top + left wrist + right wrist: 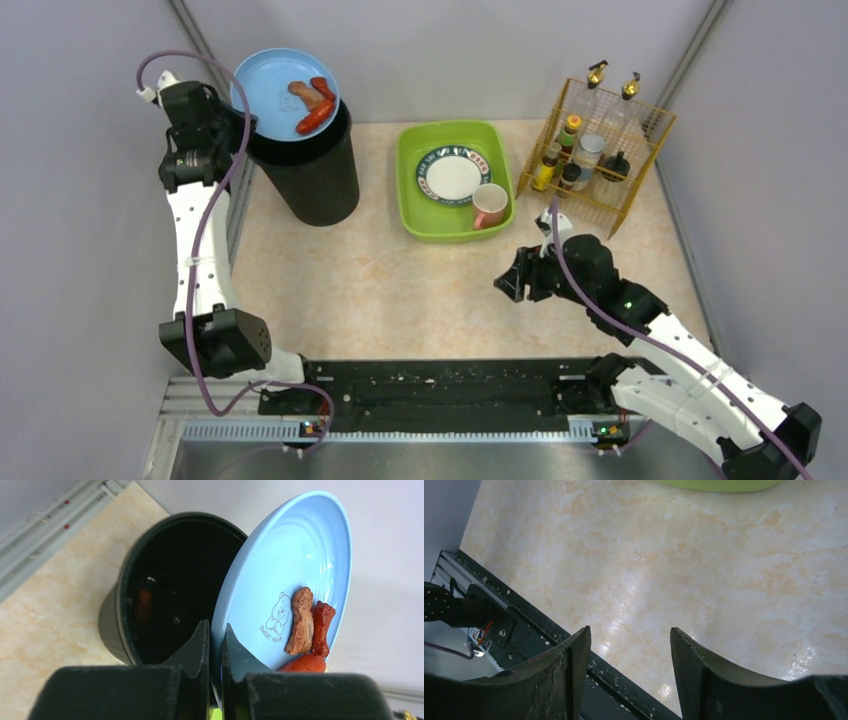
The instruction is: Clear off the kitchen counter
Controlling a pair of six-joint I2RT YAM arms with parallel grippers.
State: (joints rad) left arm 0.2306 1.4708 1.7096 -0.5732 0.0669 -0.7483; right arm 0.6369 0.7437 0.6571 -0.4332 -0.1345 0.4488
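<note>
The left gripper (215, 630) pinches the tilted blue plate (295, 555) over the black bin (315, 185) at the far-left corner of the kitchen counter (380, 290), probably to shed its scraps (307, 625). The right gripper (629, 632) hovers spread and empty.

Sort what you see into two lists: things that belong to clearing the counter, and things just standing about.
Job: left gripper clamping the blue plate; food pieces on it; black bin under it; kitchen counter; green tub holding a plate and pink mug.

Standing about: wire rack of bottles; right gripper, open and empty.
</note>
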